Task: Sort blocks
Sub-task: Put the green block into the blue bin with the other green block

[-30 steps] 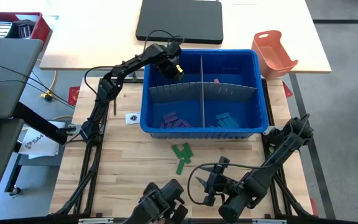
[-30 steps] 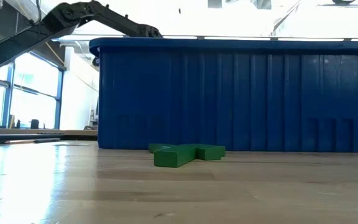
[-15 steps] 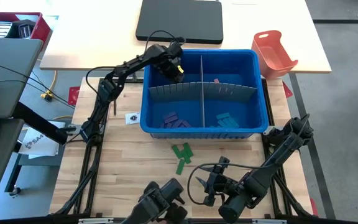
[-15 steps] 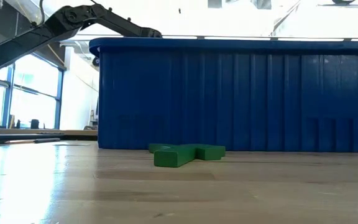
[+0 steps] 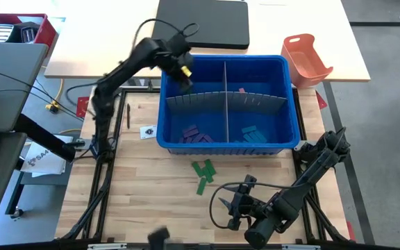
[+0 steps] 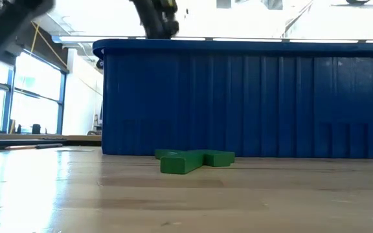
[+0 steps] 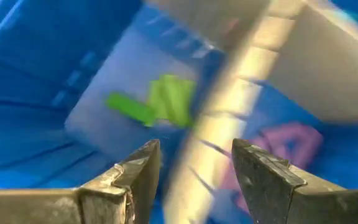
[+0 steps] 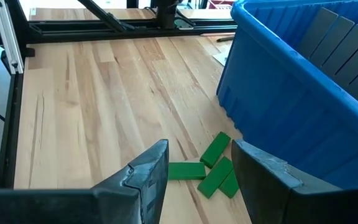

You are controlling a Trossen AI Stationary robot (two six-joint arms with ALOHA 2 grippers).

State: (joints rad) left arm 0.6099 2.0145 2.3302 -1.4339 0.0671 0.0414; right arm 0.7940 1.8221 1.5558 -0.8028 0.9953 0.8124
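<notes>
Flat green blocks (image 5: 203, 173) are lying crossed beside the blue bin (image 5: 292, 104); both grippers' fingers are standing apart, empty

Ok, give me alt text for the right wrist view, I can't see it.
The right gripper, fingers open and empty, hovers over the wooden table, facing a cluster of green blocks lying beside the wall of the blue bin.

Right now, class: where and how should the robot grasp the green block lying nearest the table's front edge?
Grip the lone flat green rectangular block across its narrow width at mid-length, coming straight down. It lies flat on the wooden table, its long sides apparently free, slightly apart from the green cluster. The right pincer waits nearby, open.
</notes>
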